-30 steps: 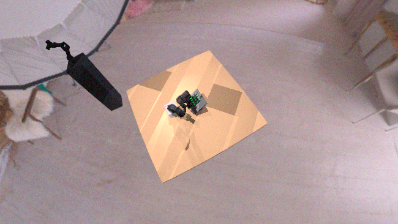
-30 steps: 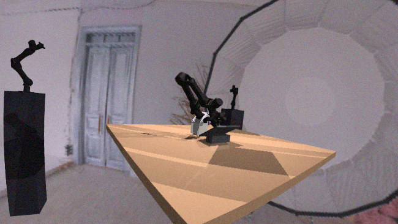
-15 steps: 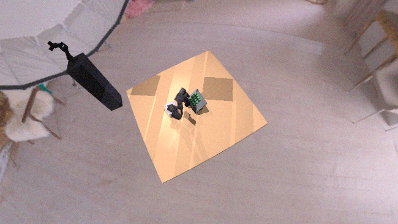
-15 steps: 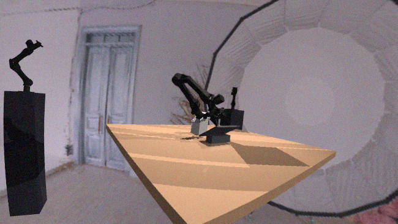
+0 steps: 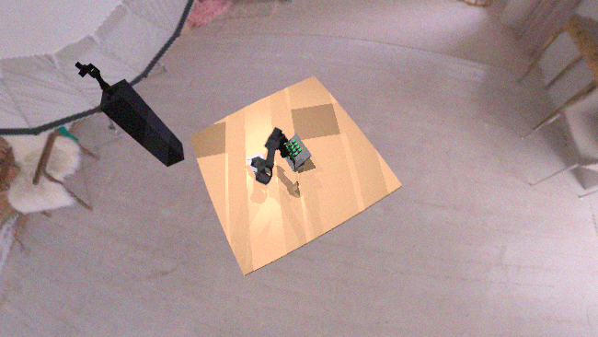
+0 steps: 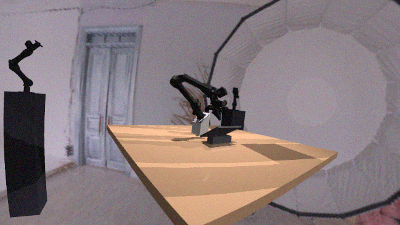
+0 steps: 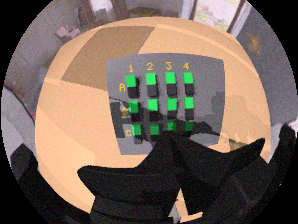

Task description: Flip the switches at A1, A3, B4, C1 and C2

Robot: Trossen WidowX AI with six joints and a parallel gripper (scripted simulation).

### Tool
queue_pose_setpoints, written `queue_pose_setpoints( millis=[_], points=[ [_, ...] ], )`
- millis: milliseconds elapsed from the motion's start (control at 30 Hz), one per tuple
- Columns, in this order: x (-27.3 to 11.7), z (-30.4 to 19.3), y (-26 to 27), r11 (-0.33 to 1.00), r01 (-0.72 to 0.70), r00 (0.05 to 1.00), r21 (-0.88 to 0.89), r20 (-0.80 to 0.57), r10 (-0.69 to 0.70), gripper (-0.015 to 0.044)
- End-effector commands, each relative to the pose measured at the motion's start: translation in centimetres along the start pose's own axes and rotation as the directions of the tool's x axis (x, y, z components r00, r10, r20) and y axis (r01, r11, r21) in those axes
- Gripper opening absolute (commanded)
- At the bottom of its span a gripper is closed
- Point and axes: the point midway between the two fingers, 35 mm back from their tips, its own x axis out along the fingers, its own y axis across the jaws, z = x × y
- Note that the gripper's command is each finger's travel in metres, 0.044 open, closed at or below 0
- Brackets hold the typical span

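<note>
I am viewing the switch panel [image 7: 166, 106] through the wrist view, where it is lying directly ahead of the fingers, which are standing pressed together with nothing between them. The fingertips are overlapping the near edge of the panel at row C, around columns 2 and 3; whether they are touching a switch there I cannot tell. The yellow column numbers 1 to 4 are running along the far edge of the panel beyond the fingers, and the row letters are running down the side to the left of the fingers. The green switches [image 7: 152, 106] are sitting in three rows ahead of the fingers, and the switch at A1 [image 7: 132, 87] is appearing as bright green as its neighbours. In the top view the arm [image 5: 271, 154] is reaching over the panel [image 5: 296, 152] from the counter [image 5: 322, 207]. In the exterior view the panel [image 6: 219, 135] is sitting tilted on the counter [image 6: 215, 172], just below the fingers [image 6: 217, 115].
</note>
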Motion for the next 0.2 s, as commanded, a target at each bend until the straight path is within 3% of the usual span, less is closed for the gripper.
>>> queue_pose_setpoints(
  millis=[0,167],
  points=[
    [-0.11,0.56,-0.38,1.000,0.006,1.000,-0.015,-0.003,-0.006,0.0000],
    [-0.11,0.56,-0.38,1.000,0.006,1.000,-0.015,-0.003,-0.006,0.0000]
  ],
)
